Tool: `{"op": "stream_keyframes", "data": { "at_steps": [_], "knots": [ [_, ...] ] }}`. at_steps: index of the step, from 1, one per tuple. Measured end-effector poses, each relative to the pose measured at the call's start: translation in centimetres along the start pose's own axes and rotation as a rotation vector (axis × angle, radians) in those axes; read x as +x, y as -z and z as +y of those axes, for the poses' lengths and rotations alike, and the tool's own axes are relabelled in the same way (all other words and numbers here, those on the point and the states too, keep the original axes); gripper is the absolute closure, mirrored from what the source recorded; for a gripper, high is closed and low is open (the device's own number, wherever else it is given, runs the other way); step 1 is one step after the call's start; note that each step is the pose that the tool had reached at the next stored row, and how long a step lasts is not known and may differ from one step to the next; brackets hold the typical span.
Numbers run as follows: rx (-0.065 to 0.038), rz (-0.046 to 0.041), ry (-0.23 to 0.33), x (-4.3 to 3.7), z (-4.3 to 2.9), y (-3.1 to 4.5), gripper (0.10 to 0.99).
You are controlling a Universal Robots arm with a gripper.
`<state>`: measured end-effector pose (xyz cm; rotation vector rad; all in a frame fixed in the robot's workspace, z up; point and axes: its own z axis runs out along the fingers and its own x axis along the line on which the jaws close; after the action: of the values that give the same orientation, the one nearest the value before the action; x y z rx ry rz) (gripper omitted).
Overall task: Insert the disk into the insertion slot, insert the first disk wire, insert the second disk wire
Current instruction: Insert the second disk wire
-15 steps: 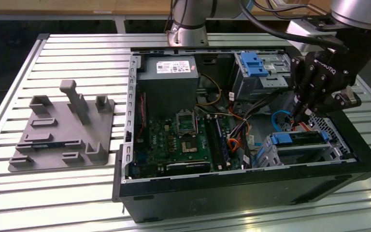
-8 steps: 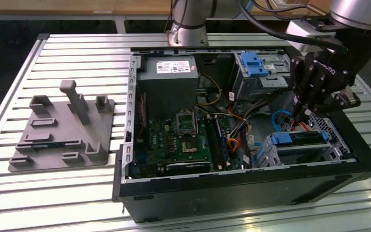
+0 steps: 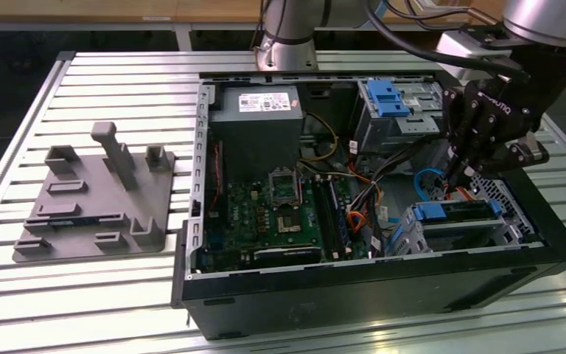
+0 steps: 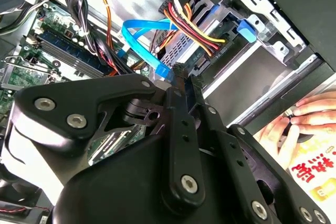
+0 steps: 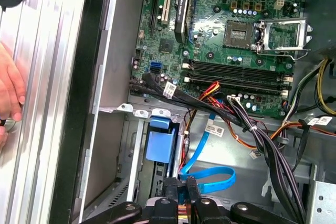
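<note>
The tool [image 3: 457, 175] hangs inside the open computer case [image 3: 362, 280], its fingertips pinched together on the end plug of a flat blue cable [image 4: 140, 43]; in the second wrist view the plug sits right at the tips. The disk [image 3: 455, 214] lies just below the tool, already seated in the insertion slot [image 3: 504, 193], its blue bracket end facing the middle of the case.

Judging from this, the main risk is misalignment: the plug must meet a narrow socket on the disk's end, and a slight tilt could jam or bend it. The bundle of red, yellow and black wires [image 4: 191, 22] crowds the area beside the tips and could snag. A person's hand [image 4: 302, 121] rests outside the case wall, close enough to be a concern.

Counted: one disk, one blue cable, one tool, one grey fixture plate [image 3: 91, 203] lying on the counter [image 3: 27, 310] well away from the tool.
</note>
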<state>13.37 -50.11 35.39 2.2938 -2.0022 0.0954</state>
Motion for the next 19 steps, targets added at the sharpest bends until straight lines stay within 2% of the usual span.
{"op": "stream_keyframes", "data": {
  "at_steps": [4,6,14,19],
  "knots": [
    [-0.001,0.0004,0.000,-0.08,-0.03,-0.06,0.875],
    [-0.001,0.0009,0.000,-0.11,-0.03,-0.08,0.925],
    [-0.002,0.0021,0.000,-0.13,-0.04,-0.09,0.925],
    [-0.009,0.0021,-0.068,-0.13,-0.04,-0.09,0.925]
  ]
}}
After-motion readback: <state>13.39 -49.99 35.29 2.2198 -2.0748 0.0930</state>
